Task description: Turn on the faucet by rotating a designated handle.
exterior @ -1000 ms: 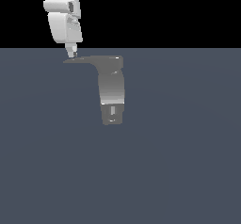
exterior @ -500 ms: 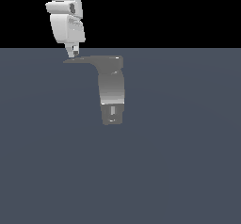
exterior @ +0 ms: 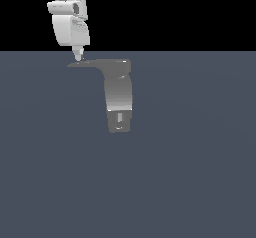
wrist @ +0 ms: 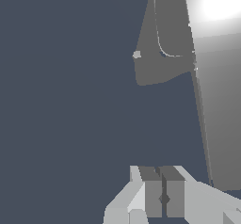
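Note:
The faucet [exterior: 119,98] stands upright in the middle of the exterior view, a grey cylinder with a bright band over a darker base with a small slot. Its handle [exterior: 97,64] is a flat lever running from the top toward the exterior view's left and tapering to a point. My gripper [exterior: 77,56] hangs straight down at that pointed end, fingertips at the lever's upper edge. The wrist view shows the fingers [wrist: 175,197] pressed together with nothing between them. Beside them rises a broad grey surface of the faucet [wrist: 219,100]; I cannot tell which part it is.
A flat dark grey floor [exterior: 190,172] spreads around the faucet, under a black background above the horizon. The white arm [exterior: 70,22] comes down from the upper part of the exterior view's left.

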